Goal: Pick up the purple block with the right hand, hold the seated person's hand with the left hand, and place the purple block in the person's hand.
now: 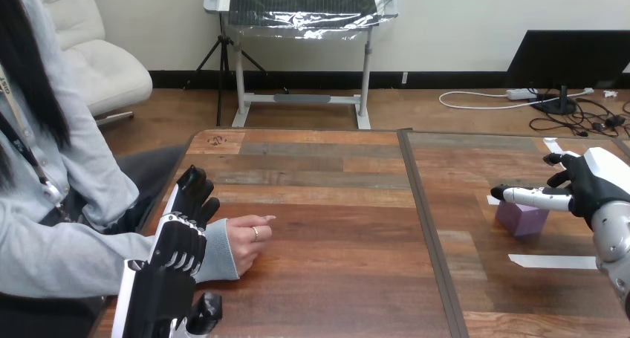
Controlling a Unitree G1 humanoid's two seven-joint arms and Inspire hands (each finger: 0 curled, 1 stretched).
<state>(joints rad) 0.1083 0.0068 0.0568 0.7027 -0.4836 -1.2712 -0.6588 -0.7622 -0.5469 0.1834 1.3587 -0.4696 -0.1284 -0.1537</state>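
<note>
The thumb of the right hand (588,183) stretches straight over the purple block (521,220).

1. The left arm (151,299) comes up from the bottom edge at the left, its forearm pointing forward.
2. The left hand (178,238) is turned on its side, white shells to the left. Its fingers (195,193) reach forward, close together and nearly straight; the thumb juts out low to the right.
3. The right arm (613,238) enters at the right edge, its silver forearm rising to the wrist.
4. The right hand (588,183) faces left, its thumb (531,197) stretched out level, the fingers held apart above it.
</note>
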